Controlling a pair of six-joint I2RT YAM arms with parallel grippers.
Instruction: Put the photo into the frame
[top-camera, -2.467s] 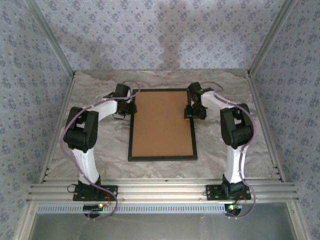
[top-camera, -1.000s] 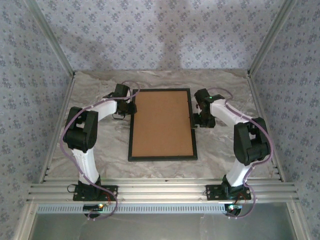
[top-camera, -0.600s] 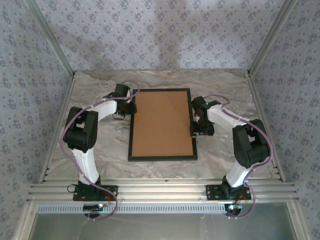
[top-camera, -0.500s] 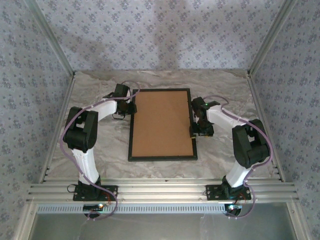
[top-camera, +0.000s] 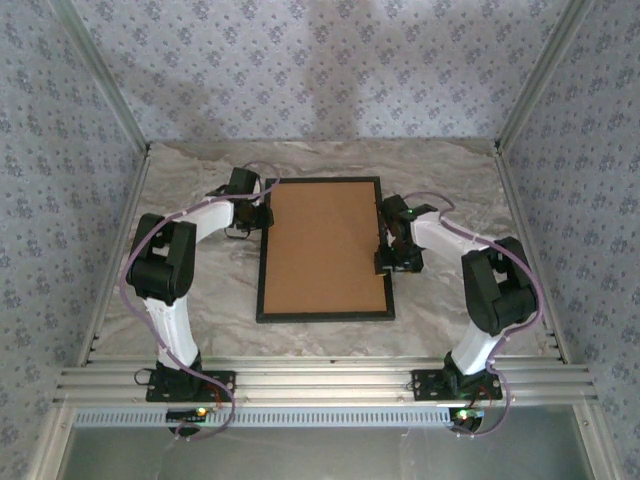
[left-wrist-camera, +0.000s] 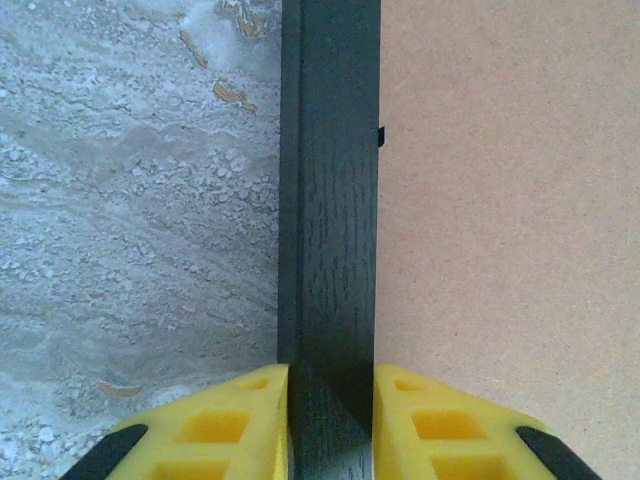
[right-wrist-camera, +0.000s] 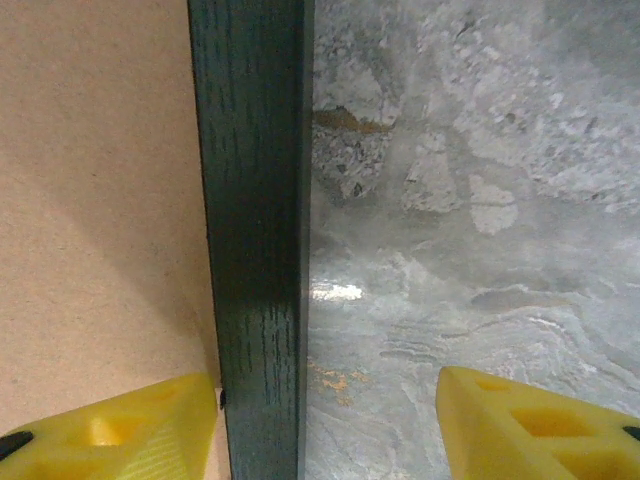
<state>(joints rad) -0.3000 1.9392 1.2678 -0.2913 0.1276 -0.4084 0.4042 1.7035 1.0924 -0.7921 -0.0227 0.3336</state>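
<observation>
Looking down, you see the frame (top-camera: 325, 316) lying flat in the middle of the bench (top-camera: 440, 170), brown backing board (top-camera: 325, 245) facing up. Your left hand (top-camera: 262, 216) pinches its rail at 10 o'clock; your right hand (top-camera: 386, 260) straddles the 3 o'clock rail, open, outer finger clear of it.

left tool (left-wrist-camera: 330, 405) clamped, right tool (right-wrist-camera: 325, 400) spread
</observation>
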